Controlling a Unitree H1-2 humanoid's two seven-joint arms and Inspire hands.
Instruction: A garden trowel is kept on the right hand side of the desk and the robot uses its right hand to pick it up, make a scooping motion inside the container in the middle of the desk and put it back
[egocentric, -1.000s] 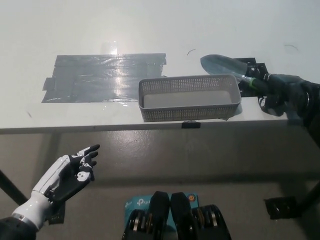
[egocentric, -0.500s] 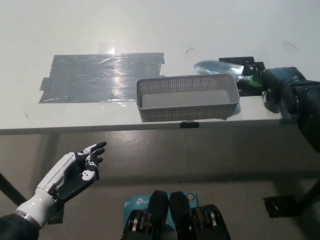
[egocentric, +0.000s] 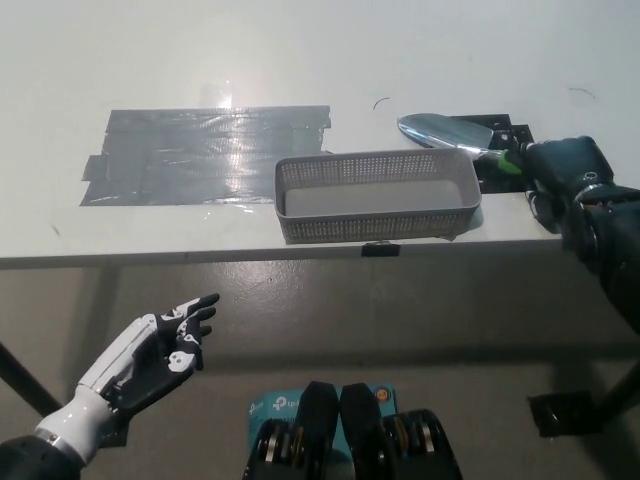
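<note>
Gripping the trowel (egocentric: 445, 130) by its handle, your right hand (egocentric: 565, 170) is closed around it at the desk's (egocentric: 300, 60) right side. The blade points left, just behind the container's (egocentric: 375, 225) far right corner. Your left hand (egocentric: 150, 350) is in front of the desk, fingers spread, empty.

We see the container (egocentric: 370, 226) open from above; only 1 obstacle, the trowel (egocentric: 445, 131), perhaps just behind its far right corner.

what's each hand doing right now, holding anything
Left hand: open, holding nothing, in front of the desk.
Right hand: shut on the trowel, gripping its handle.
</note>
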